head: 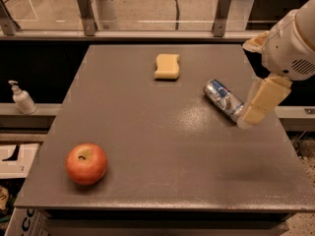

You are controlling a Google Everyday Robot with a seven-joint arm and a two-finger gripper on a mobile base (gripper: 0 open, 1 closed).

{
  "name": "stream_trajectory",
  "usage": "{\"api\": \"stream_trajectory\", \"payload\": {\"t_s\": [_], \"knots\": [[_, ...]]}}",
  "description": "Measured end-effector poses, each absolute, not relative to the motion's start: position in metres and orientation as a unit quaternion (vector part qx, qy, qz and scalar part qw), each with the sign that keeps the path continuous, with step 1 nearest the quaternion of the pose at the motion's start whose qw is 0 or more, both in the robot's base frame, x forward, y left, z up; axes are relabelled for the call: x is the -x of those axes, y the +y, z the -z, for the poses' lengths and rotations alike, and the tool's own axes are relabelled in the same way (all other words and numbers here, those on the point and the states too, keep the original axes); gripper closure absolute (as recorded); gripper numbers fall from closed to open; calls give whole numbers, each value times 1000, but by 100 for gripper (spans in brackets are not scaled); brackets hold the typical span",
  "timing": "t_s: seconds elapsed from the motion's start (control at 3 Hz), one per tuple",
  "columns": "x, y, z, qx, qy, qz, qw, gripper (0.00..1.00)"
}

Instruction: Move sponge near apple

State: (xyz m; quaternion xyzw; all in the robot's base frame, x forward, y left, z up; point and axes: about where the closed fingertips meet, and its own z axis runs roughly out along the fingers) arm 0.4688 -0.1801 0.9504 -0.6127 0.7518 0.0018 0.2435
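as the hand [256, 102] hovers by the can [224, 100], grey table [162, 171] fronts glass [147, 4].

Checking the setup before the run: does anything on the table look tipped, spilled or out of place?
The drink can lies on its side at the right of the table, with the gripper close beside its near end. No spill shows. The sponge lies flat; the apple sits stem-up.

Dim, warm overhead light here, a pale sheen spreading mid-right on the matte dark grey table [147, 191] beside the cream-yellow gripper [257, 106] at the right edge, the round red-orange apple [86, 163] lower left dropping a soft shadow, the floor [147, 6] up top glowing brighter.
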Motion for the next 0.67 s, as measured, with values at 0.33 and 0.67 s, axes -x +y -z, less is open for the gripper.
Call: {"api": "stream_trajectory", "payload": {"t_s": [0.33, 0.67], "knots": [[-499, -158, -928, 615, 744, -24, 260, 0], [-563, -112, -889, 611, 742, -42, 272, 0]]}}
